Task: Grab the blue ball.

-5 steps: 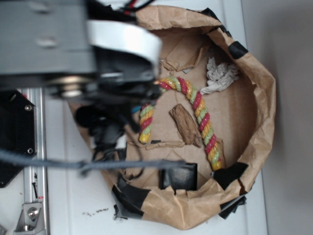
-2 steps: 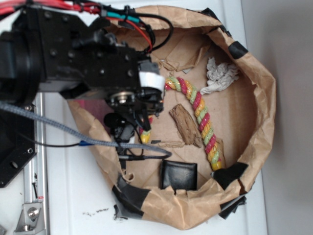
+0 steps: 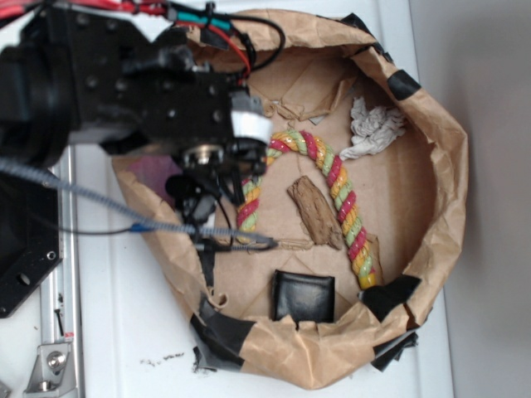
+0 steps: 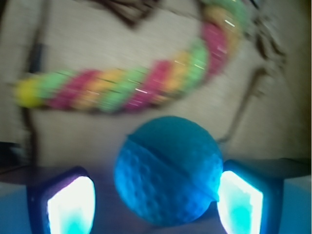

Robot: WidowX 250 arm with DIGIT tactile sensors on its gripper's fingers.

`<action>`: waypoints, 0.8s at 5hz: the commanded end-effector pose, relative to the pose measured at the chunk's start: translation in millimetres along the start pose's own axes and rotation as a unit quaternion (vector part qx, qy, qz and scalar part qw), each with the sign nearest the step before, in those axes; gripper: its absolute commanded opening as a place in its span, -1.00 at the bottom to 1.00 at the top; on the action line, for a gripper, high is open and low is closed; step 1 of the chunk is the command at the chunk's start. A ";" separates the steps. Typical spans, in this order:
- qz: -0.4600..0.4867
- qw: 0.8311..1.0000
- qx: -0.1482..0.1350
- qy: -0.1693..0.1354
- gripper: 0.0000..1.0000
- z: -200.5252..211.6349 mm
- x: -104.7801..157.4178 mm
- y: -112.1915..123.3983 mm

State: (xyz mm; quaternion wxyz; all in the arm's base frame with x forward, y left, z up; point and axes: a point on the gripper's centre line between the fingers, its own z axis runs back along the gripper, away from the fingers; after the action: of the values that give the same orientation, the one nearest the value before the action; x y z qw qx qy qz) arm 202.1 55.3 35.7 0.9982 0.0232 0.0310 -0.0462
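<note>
Gripper (image 4: 155, 204) is shown open, fingers (image 4: 70, 207) flanking the ball (image 4: 168, 170) at 9 and 3 o'clock; the rope (image 4: 131, 87) is seen at 12 o'clock beyond it.

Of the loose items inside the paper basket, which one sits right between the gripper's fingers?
The blue ball, sitting between the gripper's two glowing fingers; the rope toy lies beyond it.

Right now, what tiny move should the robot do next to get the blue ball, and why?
Probably close the gripper. In the wrist view the blue ball sits between the two fingers, with the right one near it and a gap on the left. The rope toy lies behind it, clear of the fingers.
</note>
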 end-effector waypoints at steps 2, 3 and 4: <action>-0.024 0.998 0.059 0.005 -1.00 1.5 18.4 6.4; -0.026 0.998 0.063 -0.006 -1.00 28.8 19.7 5.0; 0.004 0.998 0.029 -0.062 -1.00 80.8 30.1 3.5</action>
State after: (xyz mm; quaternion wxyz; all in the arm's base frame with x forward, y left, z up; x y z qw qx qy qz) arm 230.2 47.5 100.1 0.9982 0.0395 0.0031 -0.0449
